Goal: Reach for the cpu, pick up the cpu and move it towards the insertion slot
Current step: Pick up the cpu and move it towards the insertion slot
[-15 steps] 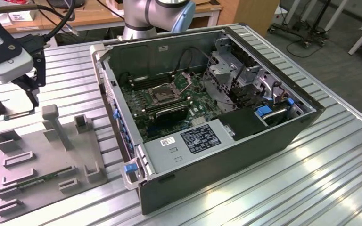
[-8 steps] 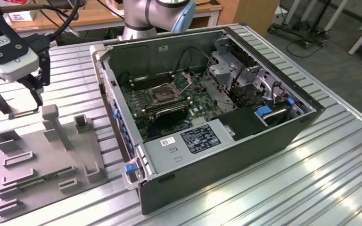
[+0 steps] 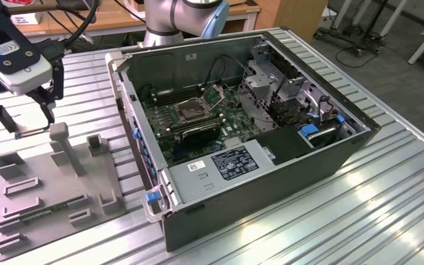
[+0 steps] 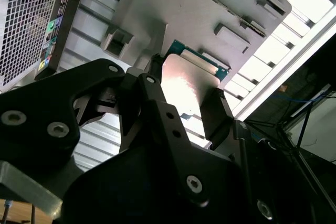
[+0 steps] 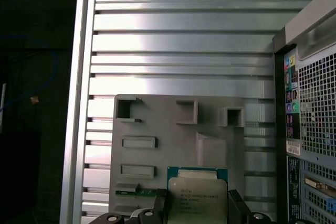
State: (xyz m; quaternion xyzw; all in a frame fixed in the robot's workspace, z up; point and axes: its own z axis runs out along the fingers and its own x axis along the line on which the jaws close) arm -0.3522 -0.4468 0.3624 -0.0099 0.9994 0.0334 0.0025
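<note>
Black fingers (image 4: 163, 114) of the gripper (image 4: 184, 85) fill the foreground in the second wrist view, closed onto two opposite edges of the cpu (image 4: 189, 82), whose silvery top catches the light between them. In the first wrist view the same grip shows from the other side: the gripper (image 5: 198, 204) holds the cpu (image 5: 197, 195) flat, its metal lid facing the camera and a thin green border around it. Directly beyond the chip lies the grey tray (image 5: 157, 129), with its raised blocks and shallow recesses; whether the cpu is touching the tray or is clear of it I cannot tell. Just beside the gripper, a narrow green memory stick (image 5: 135, 192) lies in one of the tray's slots. Under the tray runs the slatted metal table (image 5: 184, 35). In the exterior view the gripper (image 3: 29, 126) hangs over the far end of the tray (image 3: 50, 187), with the memory stick (image 3: 42, 212) on the tray's nearer part. Well apart from the gripper, toward the exterior view's right, the computer case (image 3: 271, 182) lies open on the table (image 3: 388, 210). Inside it, on the green motherboard (image 3: 227, 118), sits the insertion slot (image 3: 195, 110), a metal-framed square with a dark centre, far from the held chip.
</note>
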